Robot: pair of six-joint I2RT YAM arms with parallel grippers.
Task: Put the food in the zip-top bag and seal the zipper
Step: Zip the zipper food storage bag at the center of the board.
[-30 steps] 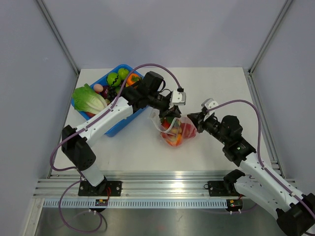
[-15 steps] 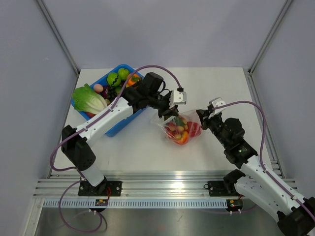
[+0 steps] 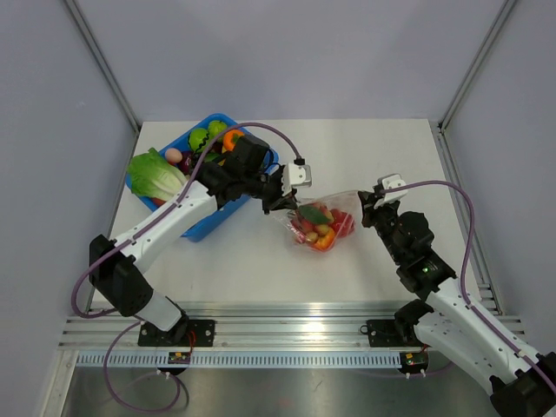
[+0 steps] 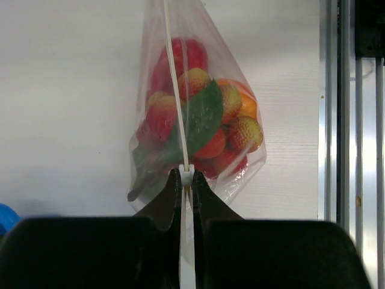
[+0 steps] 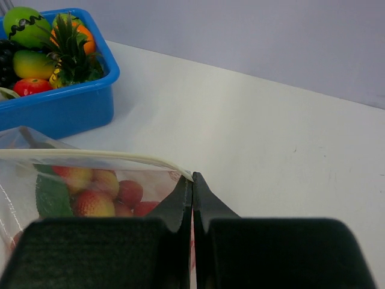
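The zip-top bag hangs stretched between my two grippers above the table, holding several pieces of red, orange and yellow food with a green leaf. My left gripper is shut on the white slider at the left end of the zipper; in the left wrist view its tips pinch the strip, and the bag with the food dangles beyond. My right gripper is shut on the bag's right corner. The right wrist view shows those tips clamping the zipper's end above the food.
A blue bin at the back left holds a lettuce and more toy fruit; it also shows in the right wrist view. An aluminium rail runs along the table's near edge.
The left gripper has moved left along the zipper and the right gripper has drawn back to the right. The bag, slack before, is now pulled taut between them.
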